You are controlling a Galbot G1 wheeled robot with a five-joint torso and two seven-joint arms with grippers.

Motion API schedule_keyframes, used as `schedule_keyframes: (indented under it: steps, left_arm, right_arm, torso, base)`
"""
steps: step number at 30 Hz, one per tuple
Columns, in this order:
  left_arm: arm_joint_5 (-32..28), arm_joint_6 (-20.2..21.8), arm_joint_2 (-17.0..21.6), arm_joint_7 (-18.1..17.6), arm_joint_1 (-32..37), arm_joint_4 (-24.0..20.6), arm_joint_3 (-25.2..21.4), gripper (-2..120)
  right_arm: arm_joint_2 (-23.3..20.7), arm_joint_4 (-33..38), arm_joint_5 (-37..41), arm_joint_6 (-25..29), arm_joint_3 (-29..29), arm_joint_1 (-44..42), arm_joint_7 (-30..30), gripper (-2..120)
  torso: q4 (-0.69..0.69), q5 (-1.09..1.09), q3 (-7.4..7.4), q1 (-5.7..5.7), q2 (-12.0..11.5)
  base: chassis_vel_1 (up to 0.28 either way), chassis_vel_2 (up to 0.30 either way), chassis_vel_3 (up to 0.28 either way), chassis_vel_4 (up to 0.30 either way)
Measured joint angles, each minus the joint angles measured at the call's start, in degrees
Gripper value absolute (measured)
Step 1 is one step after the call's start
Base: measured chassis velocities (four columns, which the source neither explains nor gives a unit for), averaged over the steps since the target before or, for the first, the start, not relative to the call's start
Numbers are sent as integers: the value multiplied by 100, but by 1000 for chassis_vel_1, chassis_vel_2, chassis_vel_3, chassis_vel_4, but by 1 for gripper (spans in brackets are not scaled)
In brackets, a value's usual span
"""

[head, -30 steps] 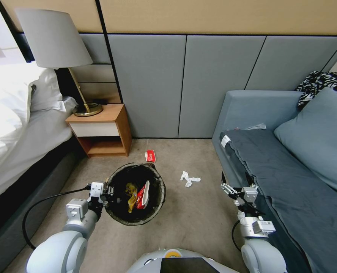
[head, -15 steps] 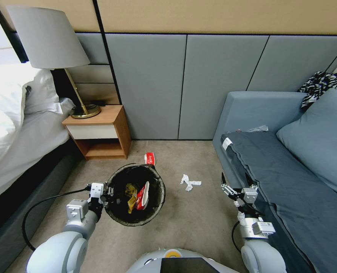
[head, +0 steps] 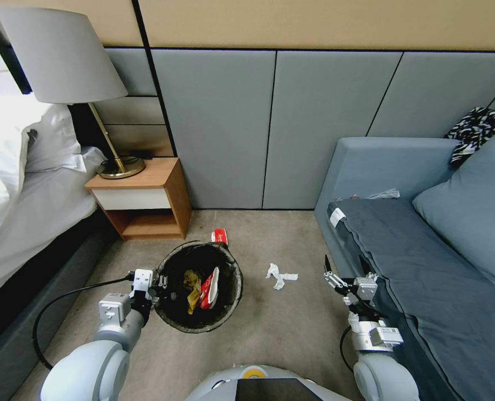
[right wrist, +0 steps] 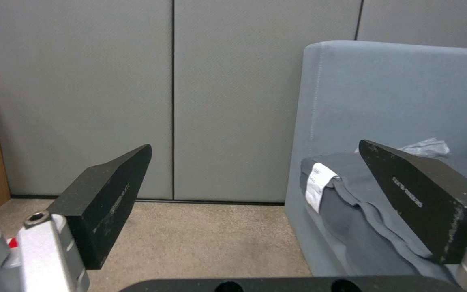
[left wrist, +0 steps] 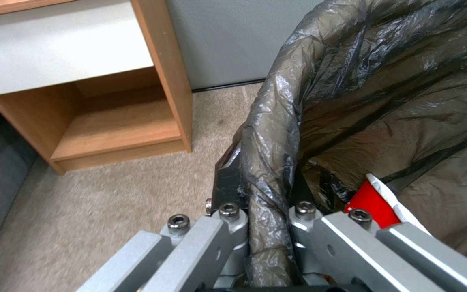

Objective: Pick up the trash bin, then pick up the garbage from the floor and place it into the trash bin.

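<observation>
Carpet floor (head: pixel 281 328) in beige-grey runs between a bed (head: pixel 19 211) on the robot's left and a blue-grey sofa (head: pixel 426 267) on its right, with grey padded wall panels (head: pixel 270 128) behind. A wooden nightstand (head: pixel 144 200) stands beside the bed and carries a brass lamp with a grey shade (head: pixel 58 55). Near the middle of the floor is the trash bin (head: pixel 200 323), a round bucket whose dark liner bag (left wrist: pixel 277 121) is folded over its rim; inside lie a red-and-white wrapper (head: pixel 209 288) and a yellow wrapper (head: pixel 192 288). The left tool (head: pixel 157 283) is pressed together on the bin's near-left rim, and the left wrist view shows the bagged rim pinched between its metal fingers (left wrist: pixel 228 178). The right tool (head: pixel 344 266) hangs over the carpet just beside the sofa's front edge, its two black fingers (right wrist: pixel 109 194) spread wide apart and holding nothing. Between the bin and that tool, a crumpled white tissue (head: pixel 280 275) lies on the floor, apart from both. A small red-and-white wrapper (head: pixel 219 236) lies on the carpet just behind the bin's far rim, near the nightstand's corner.
</observation>
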Motion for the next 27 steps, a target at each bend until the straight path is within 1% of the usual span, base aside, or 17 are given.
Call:
schedule_keyframes:
  steps: [22, 27]
  left_arm:
    - [1, -4, 9, 6, -22, 1, 9, 1]
    - [-6, -26, 19, 9, -40, 1, -2, 1]
  right_arm:
    - [-11, -30, -4, -94, -126, 43, 58, 100]
    - [-7, -32, -4, -235, -155, 42, 76, 100]
  torso:
    - [0, 0, 0, 0, 0]
    - [0, 1, 0, 0, 0]
  base:
    - [-79, 82, 78, -75]
    - [-73, 67, 77, -81]
